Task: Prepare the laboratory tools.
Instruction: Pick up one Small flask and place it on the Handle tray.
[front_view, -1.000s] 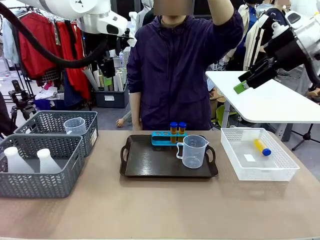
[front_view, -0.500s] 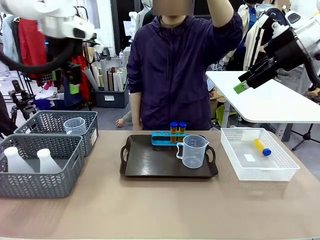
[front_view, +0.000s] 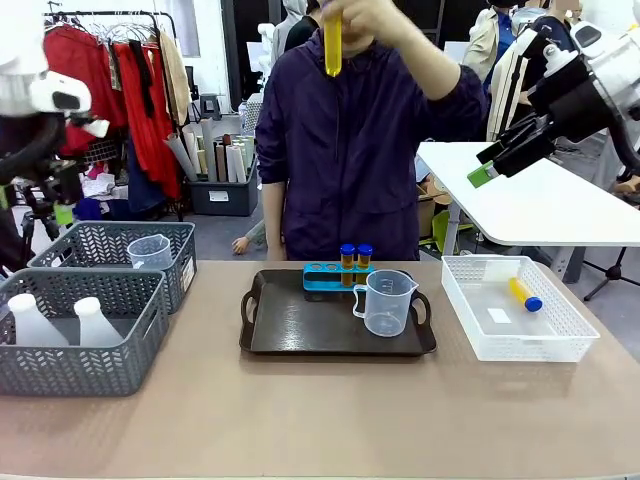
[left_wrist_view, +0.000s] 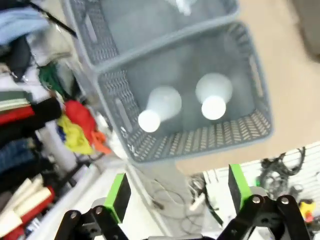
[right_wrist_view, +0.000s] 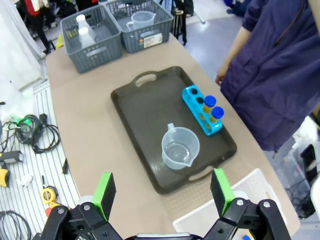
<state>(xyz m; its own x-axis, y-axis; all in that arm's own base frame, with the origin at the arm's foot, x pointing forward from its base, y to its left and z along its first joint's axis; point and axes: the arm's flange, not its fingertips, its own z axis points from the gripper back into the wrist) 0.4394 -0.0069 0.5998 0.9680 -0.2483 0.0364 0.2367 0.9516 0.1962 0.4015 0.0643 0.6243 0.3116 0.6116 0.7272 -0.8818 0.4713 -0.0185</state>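
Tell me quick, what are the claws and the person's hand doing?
Left gripper: open, empty.
Right gripper: open, empty.
Person's hand: holding a yellow tube.

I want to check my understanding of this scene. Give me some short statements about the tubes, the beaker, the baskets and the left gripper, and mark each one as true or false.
1. The blue rack holds two capped amber tubes. True.
2. The beaker on the tray lies on its side. False: it stands upright.
3. One amber tube lies in the white mesh basket. True.
4. The near grey basket holds three flasks. False: it holds two flasks.
5. The left gripper is shut on a flask. False: it is open and holds nothing.
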